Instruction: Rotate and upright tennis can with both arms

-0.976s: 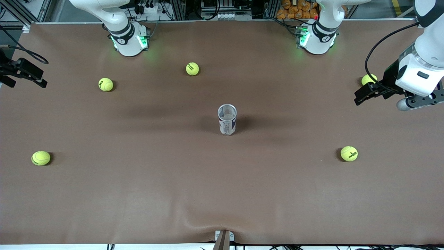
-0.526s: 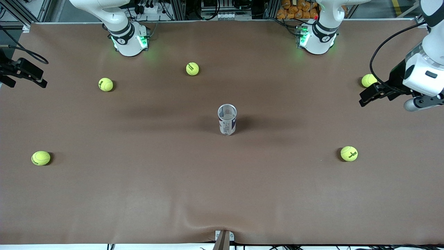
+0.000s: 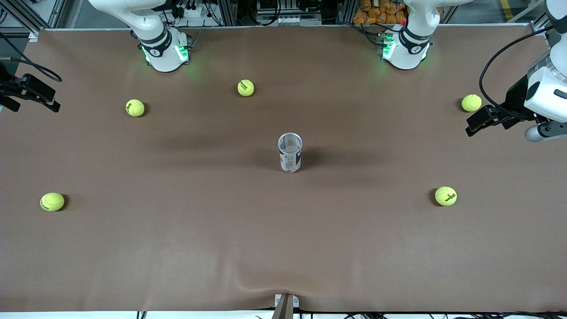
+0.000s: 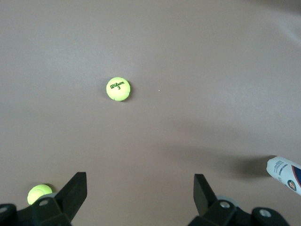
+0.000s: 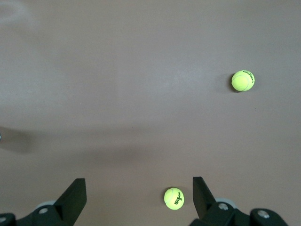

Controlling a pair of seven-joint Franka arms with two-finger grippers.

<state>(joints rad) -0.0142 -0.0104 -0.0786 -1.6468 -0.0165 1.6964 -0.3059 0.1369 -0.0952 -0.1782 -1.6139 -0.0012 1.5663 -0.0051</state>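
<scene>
The tennis can [image 3: 290, 153] stands upright in the middle of the table, open silvery rim up, with a white and dark-blue label. One end of it shows in the left wrist view [image 4: 287, 173]. My left gripper [image 3: 476, 124] hangs open and empty over the left arm's end of the table, well away from the can; in its wrist view [image 4: 139, 193] the jaws are wide apart. My right gripper [image 3: 34, 103] is over the right arm's end of the table, open and empty in its wrist view [image 5: 138, 195].
Several yellow-green tennis balls lie scattered on the brown mat: one [image 3: 471, 103] by the left gripper, one [image 3: 445, 196] nearer the camera, one [image 3: 246, 87] near the bases, and two [image 3: 135, 107] [image 3: 52, 201] toward the right arm's end. Arm bases [image 3: 164, 48] [image 3: 405, 46] stand at the table's back edge.
My left gripper has drawn back toward the left arm's end of the table, farther from the can, uncovering the ball beside it. The can and right gripper have not moved.
</scene>
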